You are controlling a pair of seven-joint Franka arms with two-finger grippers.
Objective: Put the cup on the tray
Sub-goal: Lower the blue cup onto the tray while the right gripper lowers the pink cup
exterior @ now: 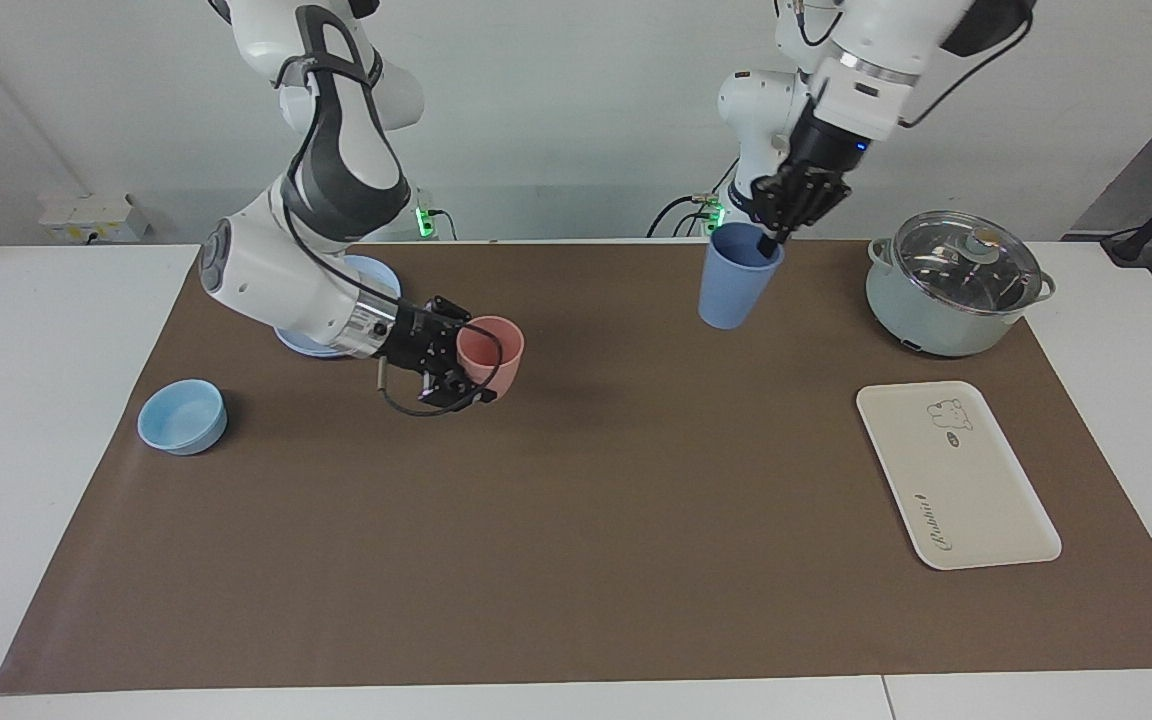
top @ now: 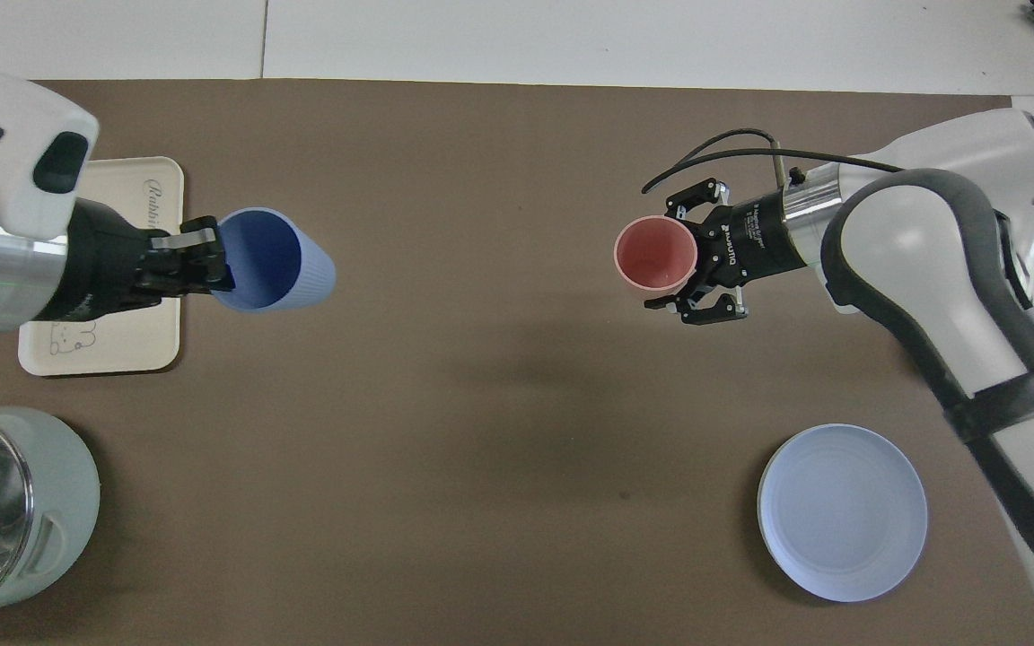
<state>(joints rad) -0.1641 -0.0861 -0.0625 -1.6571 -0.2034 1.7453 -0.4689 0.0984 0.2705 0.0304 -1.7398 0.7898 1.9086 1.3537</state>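
- Cup (exterior: 733, 287) hangs in the air from the left end effector (exterior: 772, 241), over the brown mat between the table's middle and the pot (exterior: 954, 283); it has not reached the tray (exterior: 956, 473).
- Left end effector is clamped on the cup's rim, one finger inside the mouth and one outside, so the tumbler dangles slightly tilted.
- Right end effector (exterior: 464, 372) is closed around the pink cup (exterior: 491, 356), over the mat near the blue plate (top: 842, 511).
- Handling, as a judgement: the cup looks like thin, light, stiff plastic, empty and not fragile, but smooth; a pinch on one wall lets it swing, so slow travel suits it.
- The tapered base is narrow, so it should be set down level on the tray's flat middle before letting go.
- The tray lies on the tabletop toward the left arm's end, farther from the robots than the pot.
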